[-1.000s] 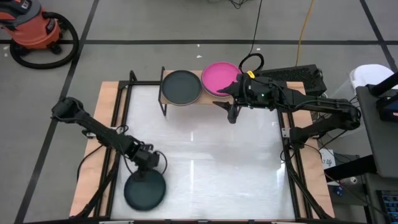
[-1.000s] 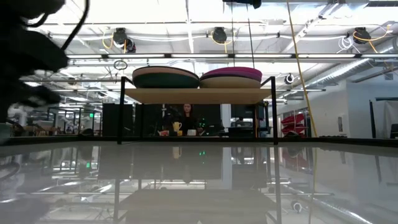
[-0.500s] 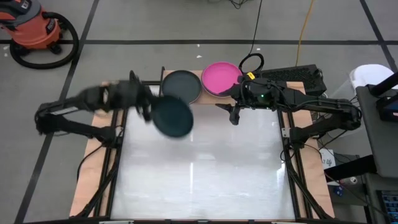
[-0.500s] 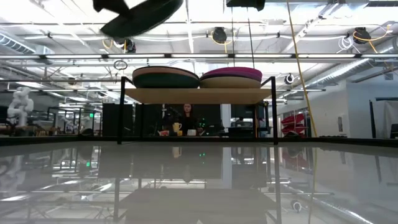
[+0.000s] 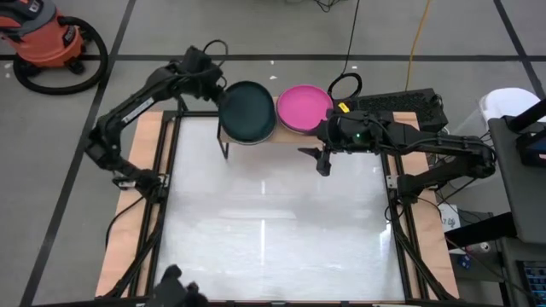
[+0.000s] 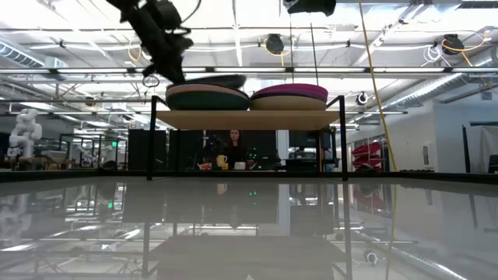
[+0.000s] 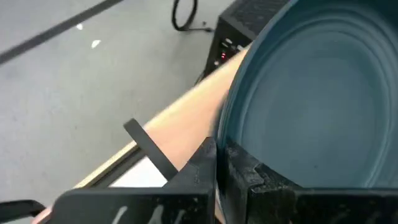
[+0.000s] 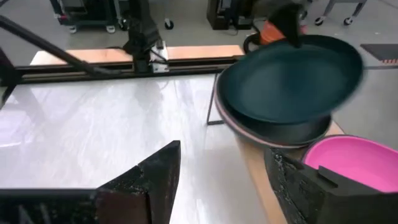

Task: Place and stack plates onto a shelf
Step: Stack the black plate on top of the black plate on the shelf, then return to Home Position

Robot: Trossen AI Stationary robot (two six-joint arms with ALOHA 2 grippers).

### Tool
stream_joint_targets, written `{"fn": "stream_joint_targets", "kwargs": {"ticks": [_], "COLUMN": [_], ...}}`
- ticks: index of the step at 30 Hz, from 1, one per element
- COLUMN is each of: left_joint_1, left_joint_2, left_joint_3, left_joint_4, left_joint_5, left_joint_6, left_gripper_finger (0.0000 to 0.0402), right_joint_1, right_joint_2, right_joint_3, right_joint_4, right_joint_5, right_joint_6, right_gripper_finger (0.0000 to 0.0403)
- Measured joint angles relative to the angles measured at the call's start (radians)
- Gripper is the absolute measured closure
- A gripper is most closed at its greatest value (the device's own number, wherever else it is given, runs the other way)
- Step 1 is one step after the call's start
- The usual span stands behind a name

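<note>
My left gripper [image 5: 213, 89] reaches over the far left of the table and is shut on a dark teal plate [image 5: 249, 111], holding it over the left stack of plates [image 6: 206, 98] on the shelf [image 6: 249, 119]. That stack shows a pink rim [image 8: 249, 127] under a dark plate. A magenta plate [image 5: 304, 107] tops the right stack [image 6: 289, 95]. My right gripper [image 5: 322, 160] hangs open just in front of the shelf's right half and touches nothing. My left gripper pinches the teal plate's rim [image 7: 224, 138] between its two fingers, on the plate's side toward the table's left. The fingers come from the left, slanting down. The plate is near level, a little tilted, right over the left stack; whether it touches the stack I cannot tell.
The white tabletop [image 5: 273, 222] lies between wooden side boards [image 5: 128, 205] and black frame rails. A black box [image 5: 401, 102] and cables sit behind the shelf's right end. An orange vacuum [image 5: 51, 38] stands on the floor at far left. A person [image 6: 233, 144] sits beyond the table.
My left gripper has lifted the teal plate off the table's near left corner and swung it up and toward the far edge, over the shelf's left stack. The plate has gone from lying flat on the table to being held above the stack. My right gripper has barely moved.
</note>
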Motion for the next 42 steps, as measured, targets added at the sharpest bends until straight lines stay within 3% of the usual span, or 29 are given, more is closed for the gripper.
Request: {"fn": "stream_joint_targets", "kwargs": {"ticks": [5,10,14,19,23,27,34,38,42], "left_joint_1": [0.027,0.004,0.003,-0.009,-0.065,-0.149,-0.277,-0.321,-0.340], "left_joint_2": [0.030,0.025,0.001,-0.106,-0.275,-0.487,-0.854,-1.046,-1.175], "left_joint_3": [0.000,0.001,0.016,0.065,0.057,-0.065,-0.478,-0.726,-0.921], "left_joint_4": [0.050,0.075,0.088,0.099,0.120,0.223,0.485,0.655,0.816], "left_joint_5": [0.002,0.011,0.023,0.143,0.151,0.154,0.153,0.155,0.204], "left_joint_6": [-0.005,0.057,0.067,0.079,0.150,0.180,0.194,0.186,0.168], "left_gripper_finger": [0.0361,0.0283,0.0217,0.0180,0.0204,0.0265,0.0344,0.0370,0.0393], "right_joint_1": [0.018,0.018,0.015,0.018,0.046,0.076,0.078,0.078,0.077], "right_joint_2": [0.000,0.000,0.000,-0.044,-0.137,-0.278,-0.514,-0.607,-0.688], "right_joint_3": [0.000,0.000,0.000,0.000,-0.025,-0.226,-0.694,-0.878,-0.991], "right_joint_4": [-0.007,-0.003,-0.002,0.008,0.025,0.245,0.684,0.710,0.775], "right_joint_5": [0.000,0.002,0.071,0.077,0.075,0.045,0.046,0.072,0.133], "right_joint_6": [-0.003,-0.031,-0.050,-0.089,-0.114,-0.195,-0.259,-0.256,-0.253], "right_gripper_finger": [0.0193,0.0193,0.0193,0.0193,0.0193,0.0208,0.0309,0.0389,0.0398]}}
